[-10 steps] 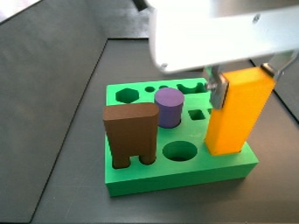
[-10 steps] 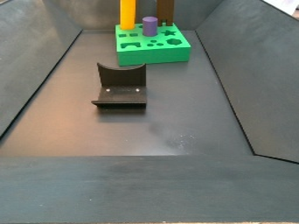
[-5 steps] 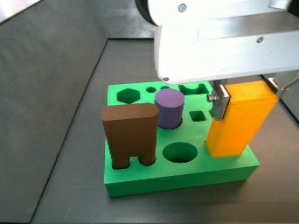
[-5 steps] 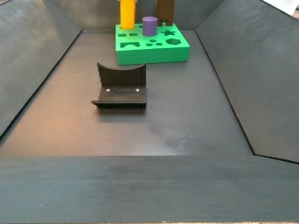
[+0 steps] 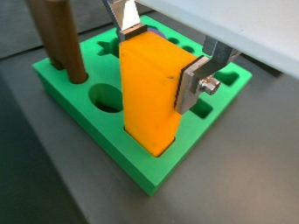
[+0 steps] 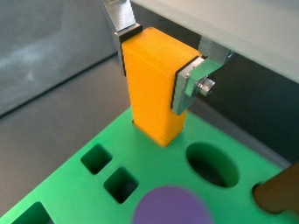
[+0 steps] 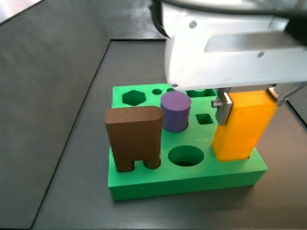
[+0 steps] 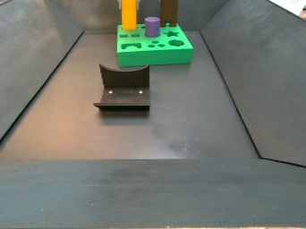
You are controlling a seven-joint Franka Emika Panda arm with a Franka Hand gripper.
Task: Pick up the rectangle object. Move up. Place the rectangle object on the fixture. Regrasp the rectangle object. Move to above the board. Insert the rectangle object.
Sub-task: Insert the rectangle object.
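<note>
The rectangle object (image 5: 152, 96), a smooth orange-yellow block, stands upright with its lower end in a hole at a corner of the green board (image 5: 176, 166). My gripper (image 5: 162, 57) is shut on its upper part, one silver finger pressed flat on each side. Both side views show the rectangle object (image 7: 243, 126) (image 8: 128, 12) on the board (image 7: 180, 184) (image 8: 162, 54). The gripper (image 7: 249, 97) sits right at the block's top under the white arm body. The fixture (image 8: 123, 88) lies on the floor apart from the board, with nothing on it.
A tall brown arch-legged block (image 7: 135, 137) and a purple cylinder (image 7: 175, 110) stand in the board beside the orange block. Several other cut-outs are open, among them a round hole (image 7: 184, 156). Sloped dark walls (image 8: 48, 72) enclose the floor.
The gripper and the orange block have moved straight down; the block stands lower against the board than a second ago. The brown block, the cylinder and the fixture have not moved.
</note>
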